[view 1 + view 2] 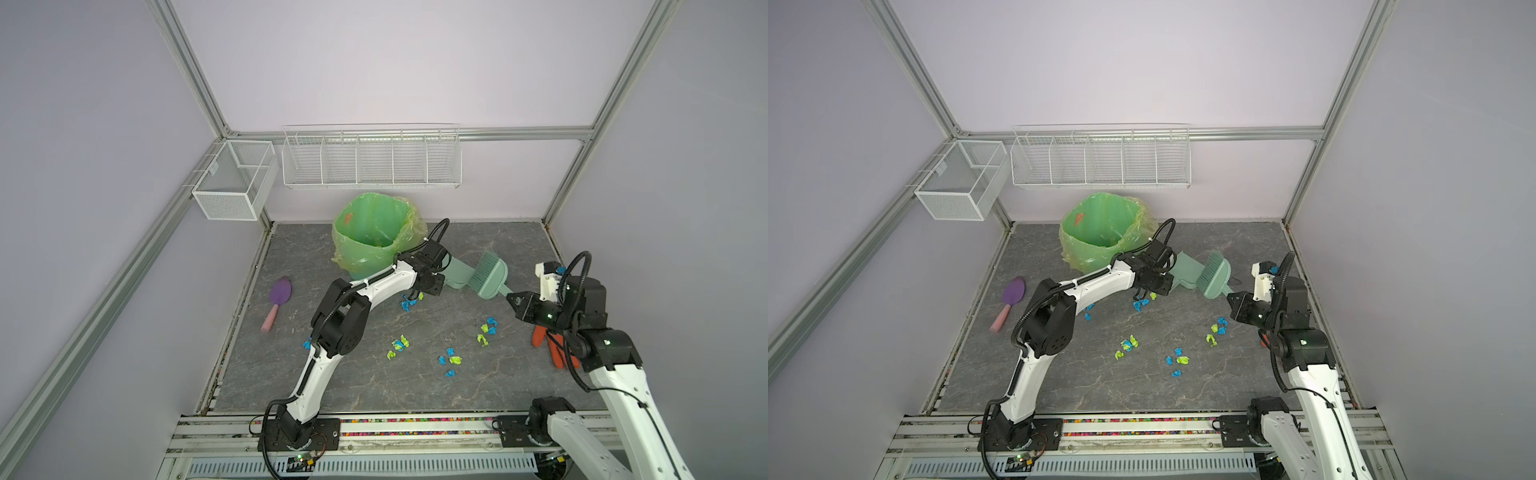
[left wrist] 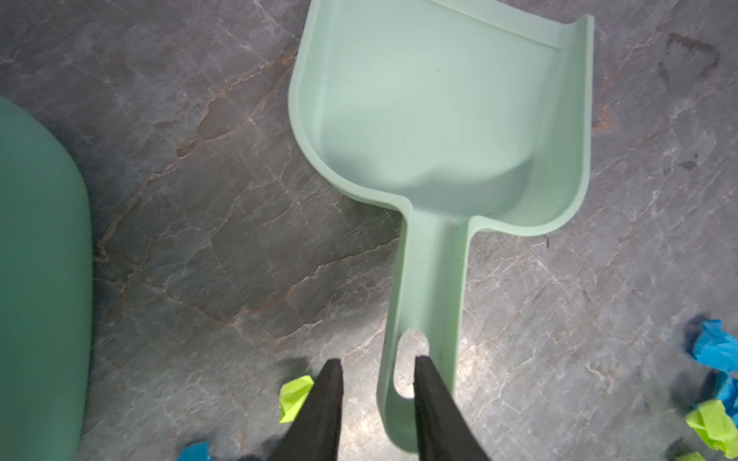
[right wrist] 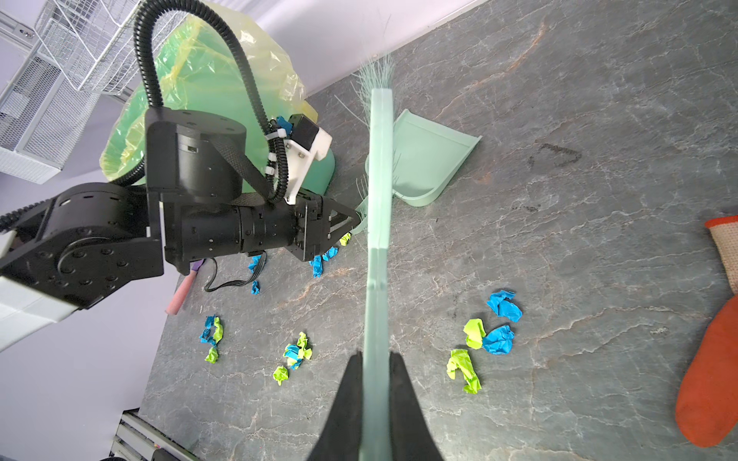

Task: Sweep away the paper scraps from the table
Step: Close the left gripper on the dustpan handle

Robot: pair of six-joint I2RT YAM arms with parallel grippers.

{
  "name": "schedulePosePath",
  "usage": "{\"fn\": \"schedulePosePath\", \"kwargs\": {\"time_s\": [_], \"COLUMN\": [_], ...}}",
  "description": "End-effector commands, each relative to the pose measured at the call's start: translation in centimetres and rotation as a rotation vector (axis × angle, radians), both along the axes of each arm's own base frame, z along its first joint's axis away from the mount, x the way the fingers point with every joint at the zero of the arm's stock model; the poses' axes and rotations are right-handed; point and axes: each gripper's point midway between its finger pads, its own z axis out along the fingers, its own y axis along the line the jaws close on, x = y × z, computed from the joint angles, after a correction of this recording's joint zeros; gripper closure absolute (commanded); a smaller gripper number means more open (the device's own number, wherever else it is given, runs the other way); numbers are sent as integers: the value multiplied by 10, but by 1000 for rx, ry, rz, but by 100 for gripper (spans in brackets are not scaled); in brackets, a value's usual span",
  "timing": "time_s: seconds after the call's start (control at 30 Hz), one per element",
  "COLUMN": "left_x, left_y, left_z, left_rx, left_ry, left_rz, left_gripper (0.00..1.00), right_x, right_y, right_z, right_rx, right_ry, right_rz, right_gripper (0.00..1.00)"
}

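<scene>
The left claw (image 2: 375,363) hangs low over the end of the mint-green dustpan (image 2: 447,119) handle. Its jaws are part open and straddle one side wall of that handle at the hanging hole. A gap shows between one finger and the plastic, so nothing is clamped. The dustpan lies flat on the counter (image 1: 374,386) near the back edge, just beside the green bin (image 1: 370,232) with its plastic liner.

The right claw (image 3: 375,357) is closed tight on the handle of the matching brush (image 3: 377,199). The bristle head points toward the back edge, just to the right of the dustpan; whether the bristles touch the pan I cannot tell.

The paper scraps (image 1: 451,359), blue and lime, lie loose in small clusters across the middle of the counter. One bunch is just beside the left claw, another is nearer the right claw, and the rest are toward the front edge.

An orange glove (image 1: 540,336) lies by the right edge, partly under the right arm. A purple scoop (image 1: 280,291) with a pink handle lies by the left edge.
</scene>
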Motion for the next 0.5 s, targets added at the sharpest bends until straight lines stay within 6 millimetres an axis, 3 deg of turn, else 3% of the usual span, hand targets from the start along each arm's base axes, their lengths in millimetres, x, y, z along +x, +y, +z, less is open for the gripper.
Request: {"fn": "schedulePosePath", "kwargs": {"time_s": [0.0,0.47], "left_x": [-4,-6], "left_y": [0,-2], "left_z": [-18,-23], "left_rx": [27,27], "left_ry": [17,29], "left_rz": [-5,-6], "left_gripper": [70,71], "right_x": [0,-1], "right_y": [0,-1], "right_z": [3,2], "right_rx": [7,9], "right_ry": [-21,-21], "right_rz": [5,6], "right_gripper": [94,94]}}
